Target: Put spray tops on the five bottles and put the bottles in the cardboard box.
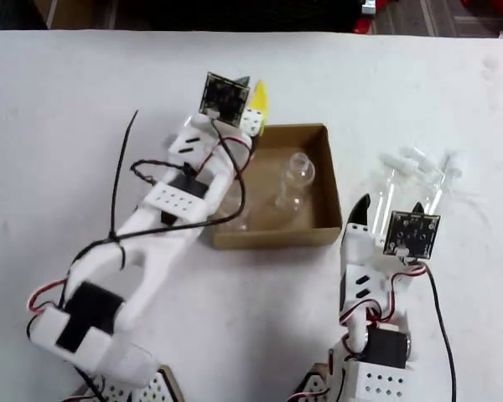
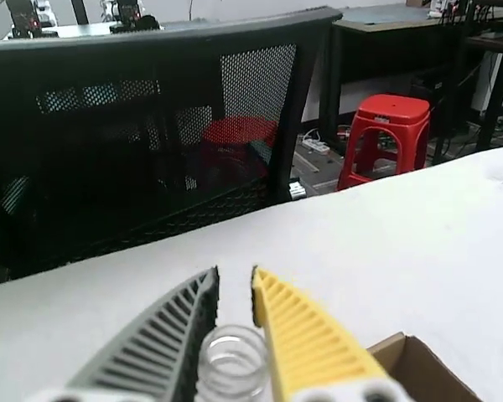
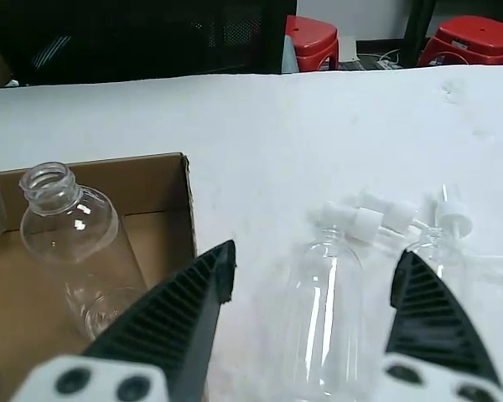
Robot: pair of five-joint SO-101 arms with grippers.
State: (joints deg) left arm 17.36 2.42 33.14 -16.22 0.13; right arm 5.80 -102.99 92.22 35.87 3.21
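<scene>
Left gripper point(image 2: 235, 280) is at the far corner of the cardboard box point(image 1: 272, 234), jaws clenched on the neck of a bare bottle point(image 2: 230, 364) with no spray top on it. Another uncapped bottle point(image 3: 71, 226) stands inside the box. Right gripper point(image 3: 317, 251) hovers just beside the box, jaws spread wide over two uncapped bottles point(image 3: 327, 310) lying on the table point(image 1: 84, 100). They look like light, slick, clear plastic, likely to roll or slip. Best taken across the body, below the shoulder.
</scene>
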